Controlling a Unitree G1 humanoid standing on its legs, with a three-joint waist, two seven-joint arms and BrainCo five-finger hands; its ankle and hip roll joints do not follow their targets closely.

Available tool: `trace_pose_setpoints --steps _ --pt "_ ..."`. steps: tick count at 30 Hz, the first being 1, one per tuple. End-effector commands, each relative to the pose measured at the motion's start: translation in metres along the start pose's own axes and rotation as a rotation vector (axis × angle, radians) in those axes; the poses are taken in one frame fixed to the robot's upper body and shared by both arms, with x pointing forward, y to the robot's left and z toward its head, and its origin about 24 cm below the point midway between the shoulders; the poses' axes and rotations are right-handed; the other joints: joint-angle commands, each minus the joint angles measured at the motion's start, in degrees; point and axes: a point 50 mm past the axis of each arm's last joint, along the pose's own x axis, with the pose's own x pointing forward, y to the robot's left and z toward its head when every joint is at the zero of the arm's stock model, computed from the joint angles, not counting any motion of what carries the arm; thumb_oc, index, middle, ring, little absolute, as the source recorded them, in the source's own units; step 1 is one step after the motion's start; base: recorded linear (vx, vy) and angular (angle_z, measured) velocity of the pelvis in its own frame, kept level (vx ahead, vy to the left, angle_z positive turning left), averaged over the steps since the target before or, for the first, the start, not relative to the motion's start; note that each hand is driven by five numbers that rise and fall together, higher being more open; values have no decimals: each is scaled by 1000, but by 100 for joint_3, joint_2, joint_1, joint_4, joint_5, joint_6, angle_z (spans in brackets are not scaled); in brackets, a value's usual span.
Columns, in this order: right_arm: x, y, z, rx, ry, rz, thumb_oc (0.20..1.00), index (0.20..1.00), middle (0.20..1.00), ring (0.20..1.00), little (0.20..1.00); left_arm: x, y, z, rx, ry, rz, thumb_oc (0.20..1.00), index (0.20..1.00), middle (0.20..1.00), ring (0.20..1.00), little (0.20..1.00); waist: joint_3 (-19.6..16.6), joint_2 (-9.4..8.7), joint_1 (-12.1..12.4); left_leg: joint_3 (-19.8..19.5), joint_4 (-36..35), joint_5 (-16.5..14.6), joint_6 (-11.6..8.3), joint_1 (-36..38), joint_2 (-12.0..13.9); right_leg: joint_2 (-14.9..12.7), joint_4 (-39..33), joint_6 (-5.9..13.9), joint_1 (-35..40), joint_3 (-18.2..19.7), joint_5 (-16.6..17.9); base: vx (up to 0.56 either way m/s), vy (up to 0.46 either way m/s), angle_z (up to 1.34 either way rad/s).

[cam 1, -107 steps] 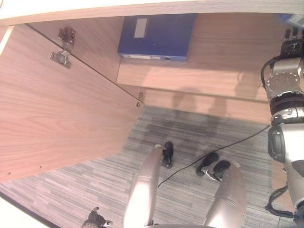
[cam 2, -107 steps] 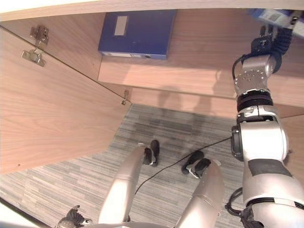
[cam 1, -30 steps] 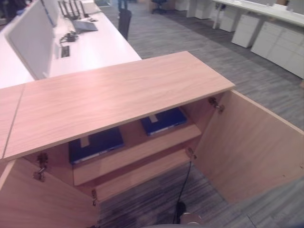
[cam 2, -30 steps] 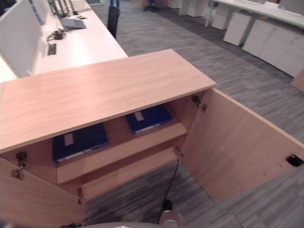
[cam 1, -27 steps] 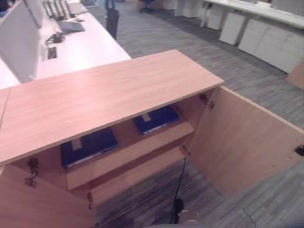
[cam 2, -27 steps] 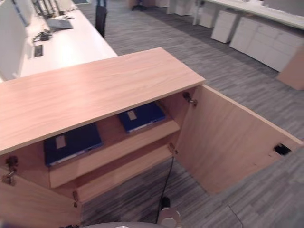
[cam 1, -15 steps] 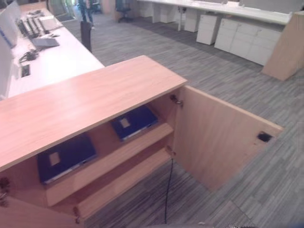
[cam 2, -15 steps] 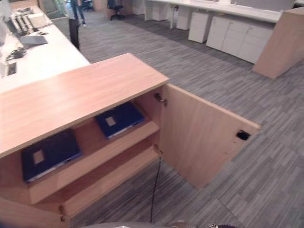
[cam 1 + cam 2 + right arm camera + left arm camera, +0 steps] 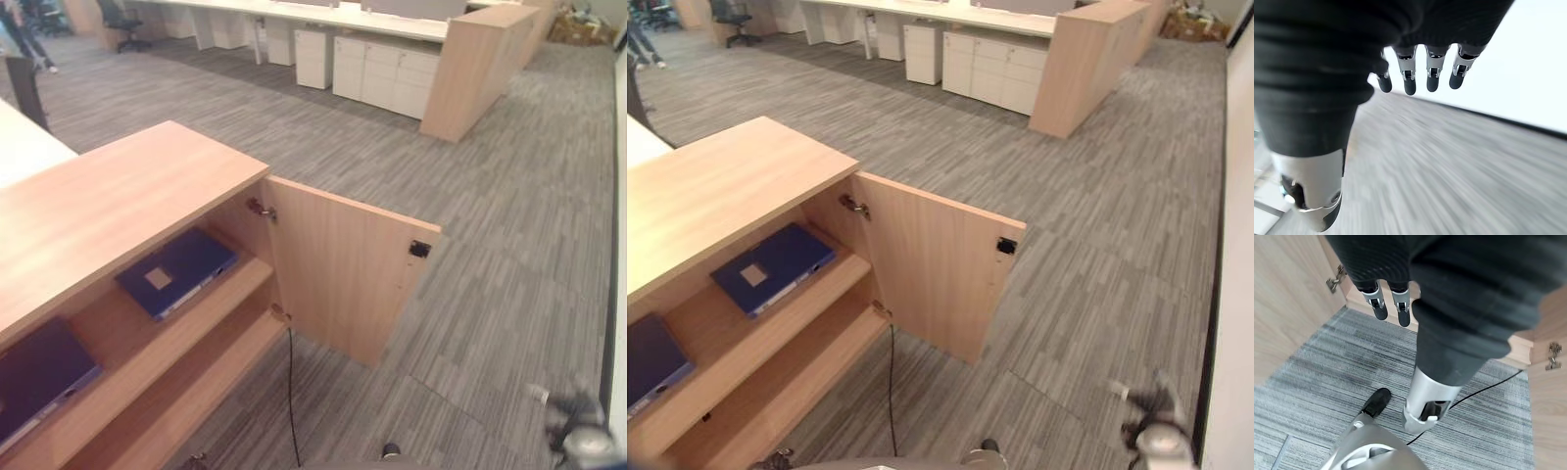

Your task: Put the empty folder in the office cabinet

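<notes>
- Currently both hands hanging empty, left hand (image 9: pixel 1388 301) and right hand (image 9: pixel 1420 73) fingers relaxed straight.
- Folder (image 9: pixel 176 271) lying on cabinet shelf (image 9: pixel 211 308), 9 o'clock.
- Risk: open door (image 9: pixel 343 274) getting bumped while robot is turning.

Both eye views look down on the open cabinet (image 9: pixel 147 255); wrist views face carpet (image 9: pixel 1327 382) closely.
</notes>
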Motion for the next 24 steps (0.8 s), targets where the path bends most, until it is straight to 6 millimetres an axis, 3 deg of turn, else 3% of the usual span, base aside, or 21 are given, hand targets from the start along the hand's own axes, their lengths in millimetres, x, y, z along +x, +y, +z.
trace_pose_setpoints --steps 1,5,8,11,13,18,24 --pt "11 -7 32 -5 -128 -64 1000 1000 1000 1000 1000 1 18 0 -1 16 48 1000 1000 1000 1000 1000 26 -207 104 -84 286 -161 38 -205 64 481 -61 -238 223 79 -803 17 -202 -11" --pt "13 -23 72 -66 -308 -63 1000 1000 1000 1000 1000 1 18 -6 14 25 37 1000 1000 1000 1000 1000 42 -159 193 -115 463 -67 -93 -227 346 756 -117 -391 383 11 -987 35 -192 -5" --pt "14 -28 88 -75 -376 -62 1000 1000 1000 1000 1000 1 18 -7 17 24 32 1000 1000 1000 1000 1000 53 -140 225 -153 465 5 -150 -235 447 868 -156 -457 450 -38 -1046 27 -131 -2" --pt "11 -33 126 -92 -525 -27 1000 1000 1000 1000 1000 1 24 -8 16 21 45 1000 1000 1000 1000 1000 77 -140 361 -212 406 192 -245 -270 578 999 -214 -533 521 -152 -1125 27 -186 25" --pt "12 -34 131 -88 -543 -24 1000 1000 1000 1000 1000 0 24 -9 14 23 44 1000 1000 1000 1000 1000 78 -137 368 -224 385 231 -267 -273 603 1028 -231 -551 543 -181 -1140 15 -76 20" --pt "15 -35 169 -7 -638 11 1000 1000 1000 1000 1000 0 26 -17 0 43 54 1000 1000 1000 1000 1000 124 -126 603 -274 276 517 -379 -372 695 1111 -268 -634 611 -389 -1222 10 -90 22" --pt "14 -29 189 82 -678 104 1000 1000 1000 1000 1000 -2 25 -29 -7 81 48 1000 1000 1000 1000 1000 163 -68 750 -316 132 730 -449 -433 704 1139 -326 -689 695 -549 -1275 -6 -49 18"
